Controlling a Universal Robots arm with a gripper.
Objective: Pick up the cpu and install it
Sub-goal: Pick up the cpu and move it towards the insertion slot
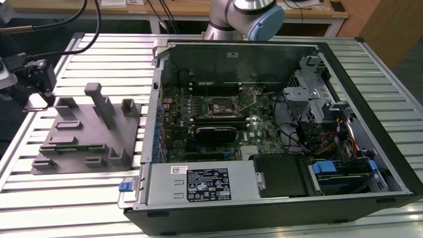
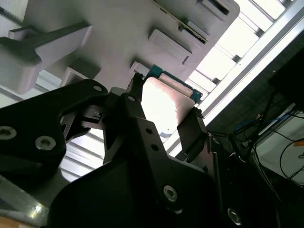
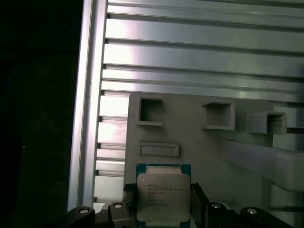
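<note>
Slatted metal desk (image 1: pixel 66 198), open computer (image 1: pixel 278 64) beside a grey tray (image 1: pixel 79 144). Pick-up step: the gripper (image 3: pixel 162 192), at the tray's edge, looks clamped on the cpu (image 3: pixel 163 202), one finger on each side. Installing needs the chip level and squared over the motherboard socket (image 1: pixel 221 105).

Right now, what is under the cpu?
The grey tray lies under the cpu, which the pincer grips on two sides. The chip covers the tray part directly below, but is lifted clear of it.
</note>
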